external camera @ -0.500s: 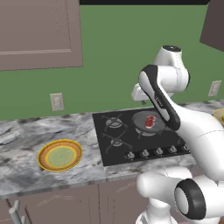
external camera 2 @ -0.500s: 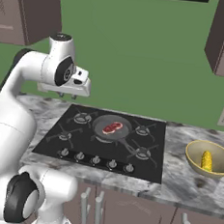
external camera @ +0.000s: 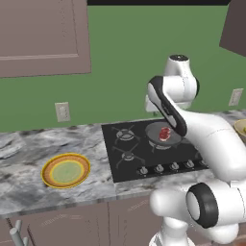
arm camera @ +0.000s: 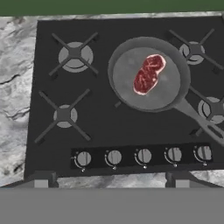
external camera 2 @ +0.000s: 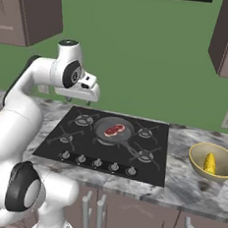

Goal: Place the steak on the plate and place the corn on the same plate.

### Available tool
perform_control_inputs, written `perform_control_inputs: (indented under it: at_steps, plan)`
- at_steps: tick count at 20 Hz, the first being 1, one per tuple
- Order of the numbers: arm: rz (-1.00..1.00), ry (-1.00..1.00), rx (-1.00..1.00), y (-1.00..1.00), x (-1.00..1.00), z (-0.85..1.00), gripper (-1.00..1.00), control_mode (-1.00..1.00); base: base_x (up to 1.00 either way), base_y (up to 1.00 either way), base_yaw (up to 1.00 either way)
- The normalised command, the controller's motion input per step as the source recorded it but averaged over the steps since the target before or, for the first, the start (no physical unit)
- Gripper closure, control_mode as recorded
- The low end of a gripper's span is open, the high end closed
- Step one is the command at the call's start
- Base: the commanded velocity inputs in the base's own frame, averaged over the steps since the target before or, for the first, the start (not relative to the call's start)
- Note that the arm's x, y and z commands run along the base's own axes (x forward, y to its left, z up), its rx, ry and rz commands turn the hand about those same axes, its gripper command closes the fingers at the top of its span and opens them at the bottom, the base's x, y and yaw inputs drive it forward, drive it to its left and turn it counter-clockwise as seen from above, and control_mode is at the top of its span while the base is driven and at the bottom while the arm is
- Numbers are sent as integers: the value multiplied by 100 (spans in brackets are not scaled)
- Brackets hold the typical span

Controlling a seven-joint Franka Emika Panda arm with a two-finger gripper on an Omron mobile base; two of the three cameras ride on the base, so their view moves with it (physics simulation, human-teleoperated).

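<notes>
Red steak (arm camera: 148, 73) below pincer (external camera 2: 83, 99)

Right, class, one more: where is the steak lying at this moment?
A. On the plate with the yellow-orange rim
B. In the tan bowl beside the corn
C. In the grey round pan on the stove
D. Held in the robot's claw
C: the steak lies flat in the grey pan on the stove, while the plate sits bare on the counter.

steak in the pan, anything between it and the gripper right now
Nothing visible does. The steak lies uncovered in the grey pan on the stove, and the gripper hangs above the stove's left side with only open air toward it.
</notes>
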Motion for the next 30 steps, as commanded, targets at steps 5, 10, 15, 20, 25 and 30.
perform_control_inputs:
  at_steps: [5,10,15,20,25,30]
  plan:
    - [-16,2,0,-39,44,-12,-100,-100,0,0,0]
    - [-19,8,0,-55,71,-51,-100,-100,0,0,0]
    - [-21,7,-1,-48,69,-57,-100,-100,0,0,0]
    - [-12,1,1,-13,70,-35,-100,-100,0,0,0]
    - [-1,2,0,-1,64,-37,-100,-100,0,0,0]
    - [0,1,0,-9,7,-45,-100,-100,0,0,0]
